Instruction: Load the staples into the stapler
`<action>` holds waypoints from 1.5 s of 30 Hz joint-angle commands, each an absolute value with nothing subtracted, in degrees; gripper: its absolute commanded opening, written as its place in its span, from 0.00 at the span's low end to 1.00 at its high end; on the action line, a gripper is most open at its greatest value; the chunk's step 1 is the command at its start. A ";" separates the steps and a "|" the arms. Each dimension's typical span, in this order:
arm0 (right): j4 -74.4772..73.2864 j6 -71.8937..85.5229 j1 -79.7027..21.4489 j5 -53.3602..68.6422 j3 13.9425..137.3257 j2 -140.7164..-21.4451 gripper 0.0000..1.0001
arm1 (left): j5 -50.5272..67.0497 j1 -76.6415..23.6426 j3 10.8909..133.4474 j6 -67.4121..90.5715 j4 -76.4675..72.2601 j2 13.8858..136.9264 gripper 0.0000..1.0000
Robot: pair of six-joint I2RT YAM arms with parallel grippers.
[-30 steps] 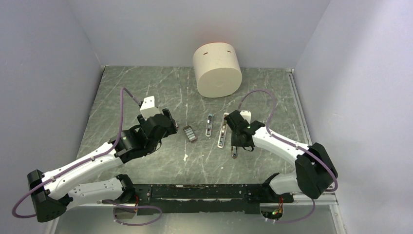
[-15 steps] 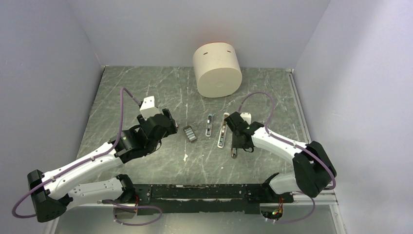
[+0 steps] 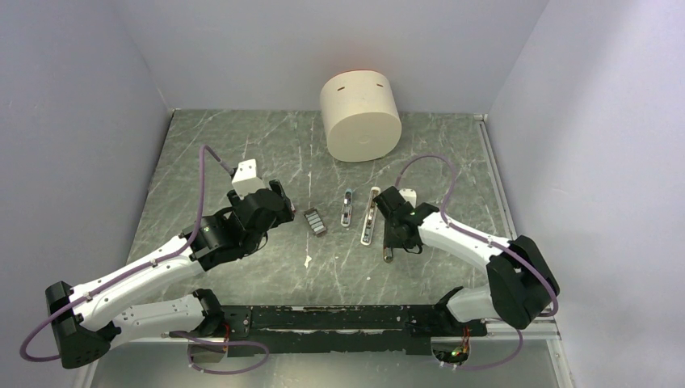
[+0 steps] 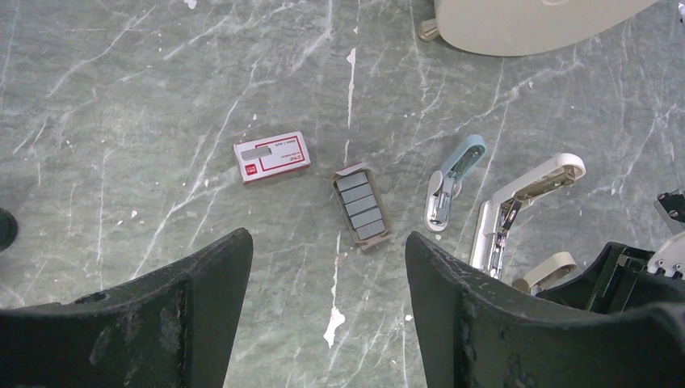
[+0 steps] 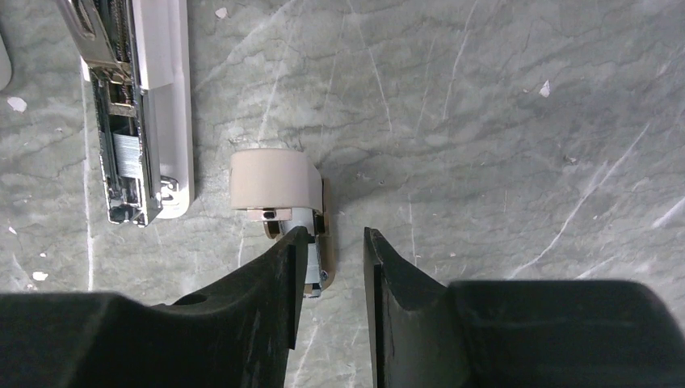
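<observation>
The red-and-white staple box [image 4: 271,157] lies flat on the marble. Beside it an open tray [image 4: 361,208] holds dark grey ridged staple blocks; it also shows in the top view [image 3: 315,221]. The white stapler [image 3: 369,217] lies open, its metal rail up [image 5: 121,97]. My left gripper [image 4: 327,275] hovers open and empty, short of the tray. My right gripper [image 5: 331,259] is narrowly open over the short beige-grey piece [image 5: 271,179], whose metal end lies against the left finger's tip [image 5: 292,242].
A pale blue stapler piece [image 4: 452,182] lies between the tray and the white stapler. A large cream cylinder [image 3: 361,117] stands at the back of the table. Grey walls close in three sides.
The right gripper has shifted very slightly over the beige-grey piece. The left arm, tray, box and stapler have not moved.
</observation>
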State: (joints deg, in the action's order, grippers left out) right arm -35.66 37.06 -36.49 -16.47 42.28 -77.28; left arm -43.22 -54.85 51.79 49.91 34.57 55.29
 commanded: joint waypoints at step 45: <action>-32.87 25.99 -35.40 -18.06 76.76 -90.48 0.62 | -11.56 -50.68 42.46 52.04 6.87 68.83 0.59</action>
State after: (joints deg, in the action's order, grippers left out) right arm -33.65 28.67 -34.33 -17.37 72.07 -87.37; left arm -17.28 -51.59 43.38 49.91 14.57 66.85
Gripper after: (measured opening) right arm 0.625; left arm 0.598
